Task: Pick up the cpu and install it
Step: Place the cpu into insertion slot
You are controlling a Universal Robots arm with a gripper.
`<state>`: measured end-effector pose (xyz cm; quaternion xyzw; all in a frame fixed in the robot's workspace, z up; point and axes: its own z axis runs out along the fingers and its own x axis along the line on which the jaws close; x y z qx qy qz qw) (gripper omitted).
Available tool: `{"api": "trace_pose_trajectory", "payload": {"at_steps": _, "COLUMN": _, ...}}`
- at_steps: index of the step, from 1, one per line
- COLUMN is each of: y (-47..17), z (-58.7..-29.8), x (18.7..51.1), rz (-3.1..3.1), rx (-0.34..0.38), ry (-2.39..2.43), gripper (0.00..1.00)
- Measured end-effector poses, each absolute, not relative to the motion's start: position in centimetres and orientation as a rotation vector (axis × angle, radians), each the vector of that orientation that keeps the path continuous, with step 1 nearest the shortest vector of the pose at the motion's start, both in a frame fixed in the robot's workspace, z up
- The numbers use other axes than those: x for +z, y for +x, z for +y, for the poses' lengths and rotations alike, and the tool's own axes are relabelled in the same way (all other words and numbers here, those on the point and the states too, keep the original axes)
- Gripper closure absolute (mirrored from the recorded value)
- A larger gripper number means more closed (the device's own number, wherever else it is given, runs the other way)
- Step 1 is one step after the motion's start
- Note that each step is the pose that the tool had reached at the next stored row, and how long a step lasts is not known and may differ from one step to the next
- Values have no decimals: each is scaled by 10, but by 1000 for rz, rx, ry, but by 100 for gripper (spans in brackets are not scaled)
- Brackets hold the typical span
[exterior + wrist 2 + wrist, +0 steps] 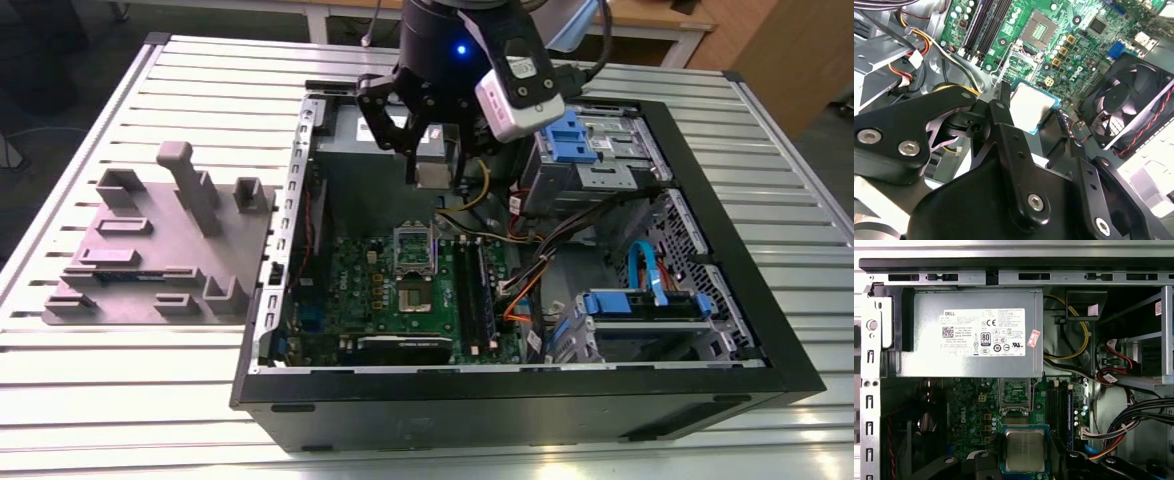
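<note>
Pickup's done: gripper (434, 165) clamped on the cpu (1025, 450) above the case (534, 385), empty socket (416, 297) at its 6 o'clock in the exterior view, seating not yet done.

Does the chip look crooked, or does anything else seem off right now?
Nothing stands out. The chip sits square in the gripper, its edges parallel to the socket frame on the board.

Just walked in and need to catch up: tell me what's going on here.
The arm's pincer grips the cpu by its edges above the open computer case. The chip hangs over the motherboard, clear of the empty socket, so it is picked up but not yet installed.
</note>
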<state>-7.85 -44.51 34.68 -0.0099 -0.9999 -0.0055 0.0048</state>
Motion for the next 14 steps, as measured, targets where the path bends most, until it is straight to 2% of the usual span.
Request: {"api": "trace_pose_trajectory", "payload": {"at_steps": 14, "y": -79, "z": -455, "x": 340, "rz": -3132, "rx": -17, "ry": -31, "gripper": 53}}
